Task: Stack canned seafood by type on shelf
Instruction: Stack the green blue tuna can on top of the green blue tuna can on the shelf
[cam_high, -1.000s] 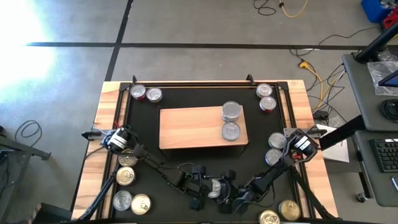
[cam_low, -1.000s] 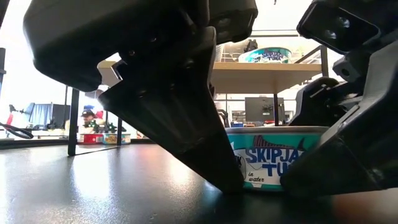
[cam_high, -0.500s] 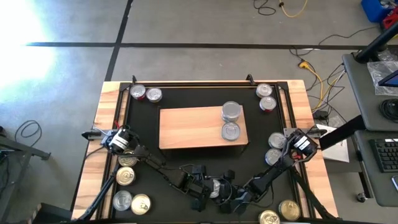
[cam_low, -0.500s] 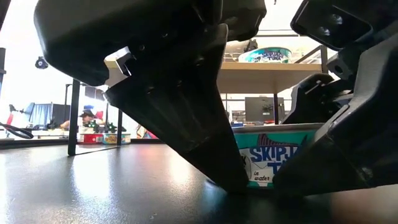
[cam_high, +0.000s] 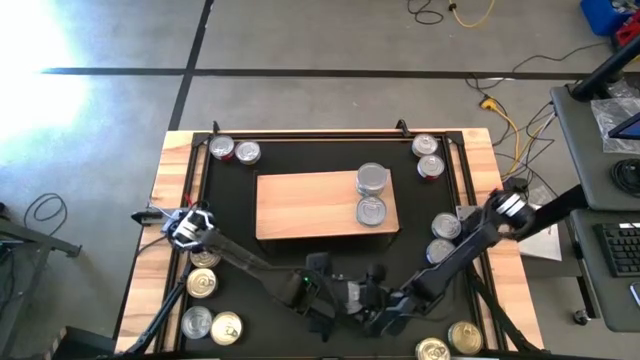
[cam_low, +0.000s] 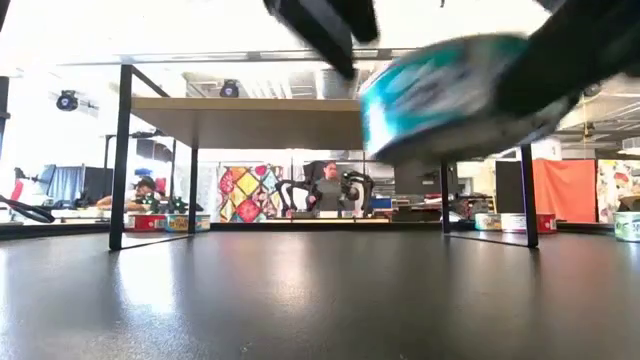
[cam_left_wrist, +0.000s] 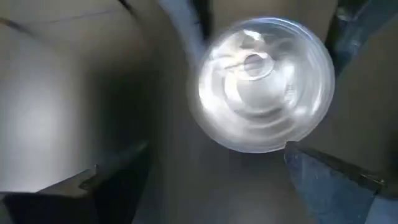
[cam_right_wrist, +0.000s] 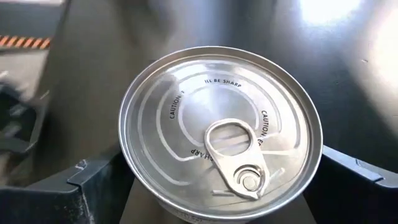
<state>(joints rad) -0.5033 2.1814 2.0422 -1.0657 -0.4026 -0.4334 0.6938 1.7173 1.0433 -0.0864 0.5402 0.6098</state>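
A round silver tin (cam_right_wrist: 221, 134) with ridged lid, pull-tab and teal label sits clamped between the right claw's (cam_right_wrist: 217, 186) dark fingers, lifted clear of the glossy black mat (cam_low: 250, 300) at the upper right of the low view. The left claw (cam_high: 325, 300), fingers apart and holding nothing, hovers just beside it at the bottom centre of the high view. The pale wood shelf (cam_high: 300, 205) in mid-frame carries two silver tins (cam_high: 372, 195) at its right end.

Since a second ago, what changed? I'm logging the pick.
The teal-labelled tuna tin went from standing on the black mat to lifted clear, held by the right gripper. The left gripper stayed alongside. The two tins on the shelf did not move.
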